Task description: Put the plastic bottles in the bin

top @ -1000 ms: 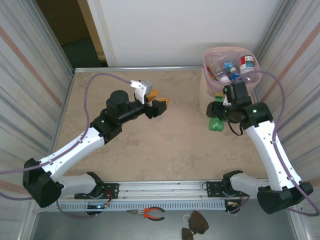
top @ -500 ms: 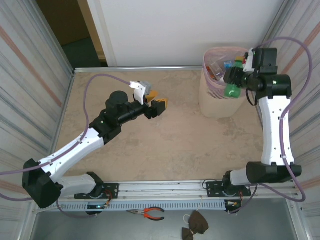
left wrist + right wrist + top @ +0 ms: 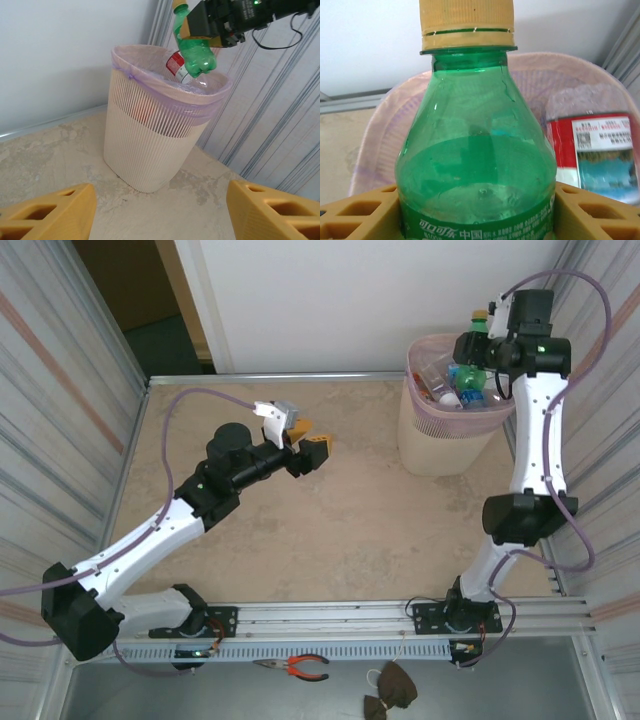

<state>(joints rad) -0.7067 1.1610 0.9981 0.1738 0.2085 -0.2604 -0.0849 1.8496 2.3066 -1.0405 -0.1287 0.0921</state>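
My right gripper is shut on a green plastic bottle with a yellow-orange cap and holds it above the far side of the bin. In the right wrist view the green bottle stands cap up between my yellow fingers, over the pink-lined bin rim. A red-labelled bottle lies inside the bin, with several other bottles. My left gripper hovers open and empty over mid-table, facing the bin. Its view shows the green bottle tilted above the rim.
Corrugated metal walls stand close on both sides, the right one right behind the bin. A white wall closes the back. Pliers lie below the table's near rail. The beige tabletop spreads between the arms.
The right arm has lifted the green bottle from beside the bin's front up over its rim. The left arm has barely moved.
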